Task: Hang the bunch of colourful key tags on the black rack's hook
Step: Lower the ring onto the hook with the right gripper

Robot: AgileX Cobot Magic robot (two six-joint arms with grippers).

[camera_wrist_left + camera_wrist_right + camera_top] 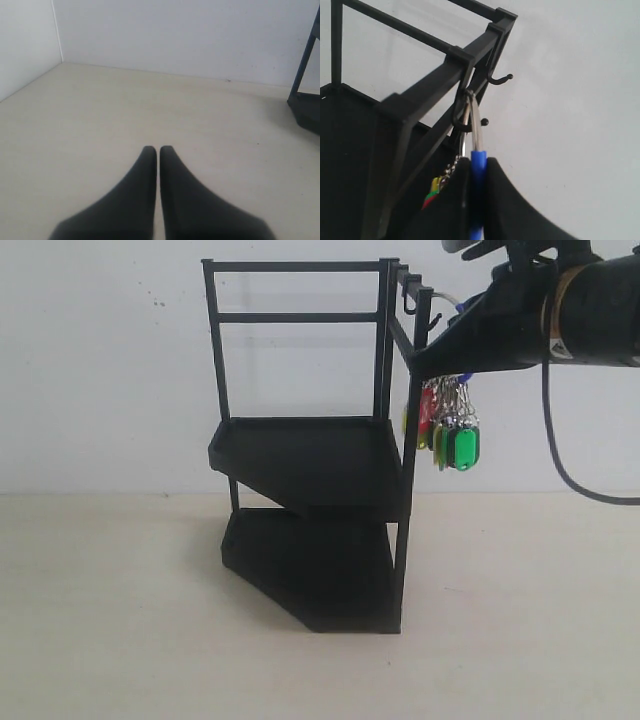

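The black rack (300, 455) stands mid-table. My right gripper (428, 358) reaches in from the upper right to the rack's front upper post. In the right wrist view this gripper (477, 161) is shut on the blue loop (477, 172) of the key tag bunch. The loop's metal ring (472, 117) rises to the stem of the hook (462, 125), just under the top rail (435, 82). The coloured tags (455, 435) dangle below the gripper beside the post, and the hook (432, 324) shows just above it. My left gripper (158, 150) is shut on nothing, low over the table.
A second, J-shaped hook (500, 79) sits further back on the same rail. The rack's two tray shelves lie below and left of the tags. A white wall runs behind. In the left wrist view the rack's foot (305, 100) shows at the frame edge.
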